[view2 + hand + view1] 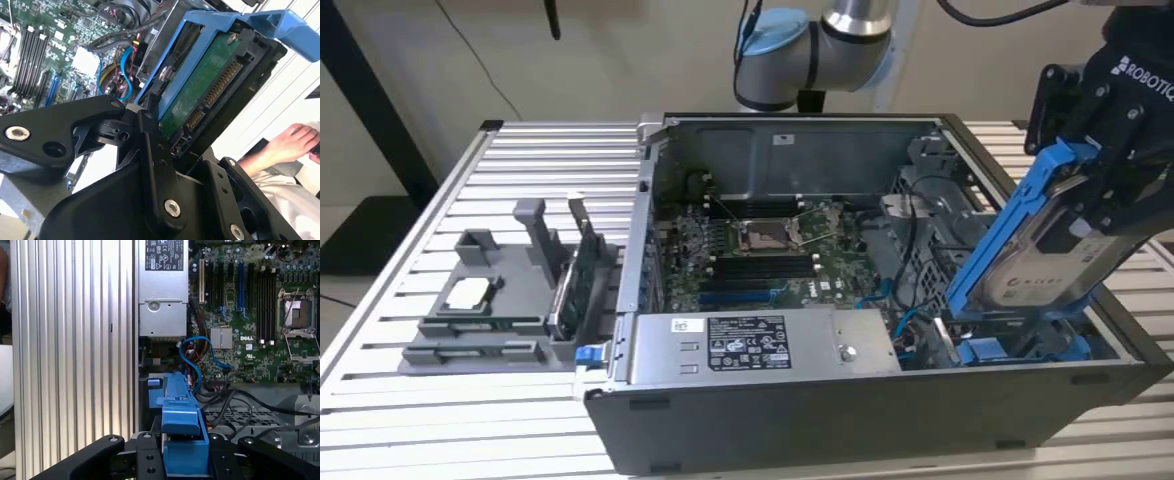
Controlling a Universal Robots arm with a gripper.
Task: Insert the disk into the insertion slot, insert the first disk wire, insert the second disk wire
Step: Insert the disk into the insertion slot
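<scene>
The disk (1051, 262) has a smooth silver-grey metal face with a white paper label (1021, 288), clipped in a glossy bright blue plastic frame (991, 240); the gripper (1091, 185) is matt black, and the table (534, 160) is ribbed pale metal.

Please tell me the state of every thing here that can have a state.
gripper, shut on the disk.
disk, tilted steeply over the case, not yet seated in a slot.
computer case, open, side panel off.
processor socket, bare, no cooler.
</scene>
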